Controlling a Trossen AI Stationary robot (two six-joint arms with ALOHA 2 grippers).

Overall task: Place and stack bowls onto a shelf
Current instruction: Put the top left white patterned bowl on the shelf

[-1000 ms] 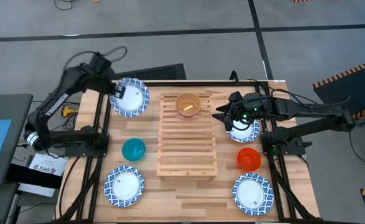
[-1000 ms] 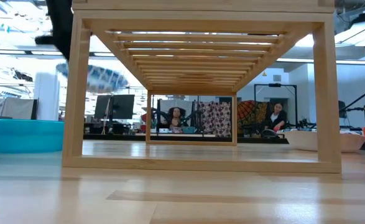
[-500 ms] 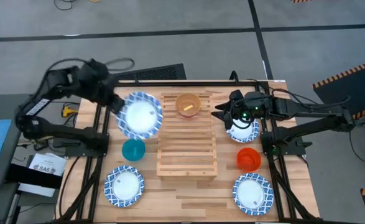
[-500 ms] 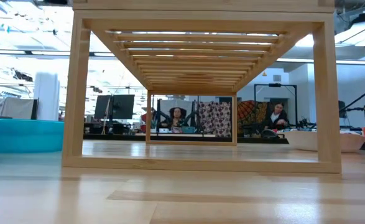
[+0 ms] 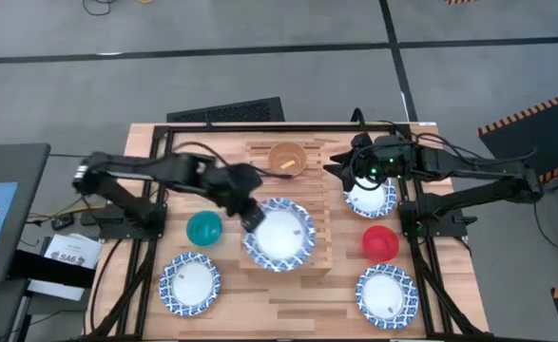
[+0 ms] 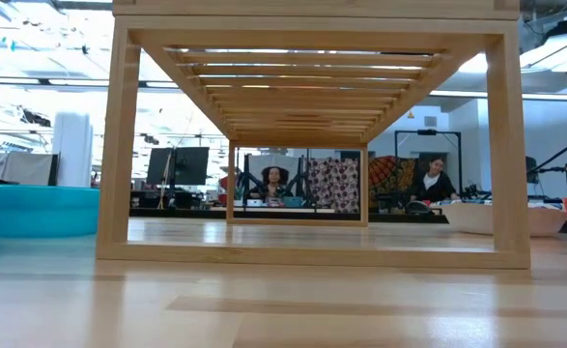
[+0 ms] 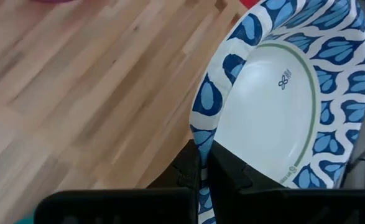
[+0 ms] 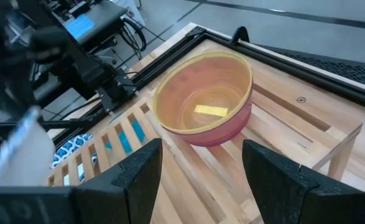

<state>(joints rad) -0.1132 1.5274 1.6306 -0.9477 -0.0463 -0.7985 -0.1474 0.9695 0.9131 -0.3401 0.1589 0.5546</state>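
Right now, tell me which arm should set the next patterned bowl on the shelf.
Left. Its gripper is shut on a patterned bowl over the shelf. The right gripper is open, holding nothing, near the yellow bowl.

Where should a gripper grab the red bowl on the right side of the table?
By the rim, from straight above. The red bowl sits upright and open on the table, apart from the patterned bowls near it, so one finger could probably go inside the wall and one outside. The right gripper is the nearer one.
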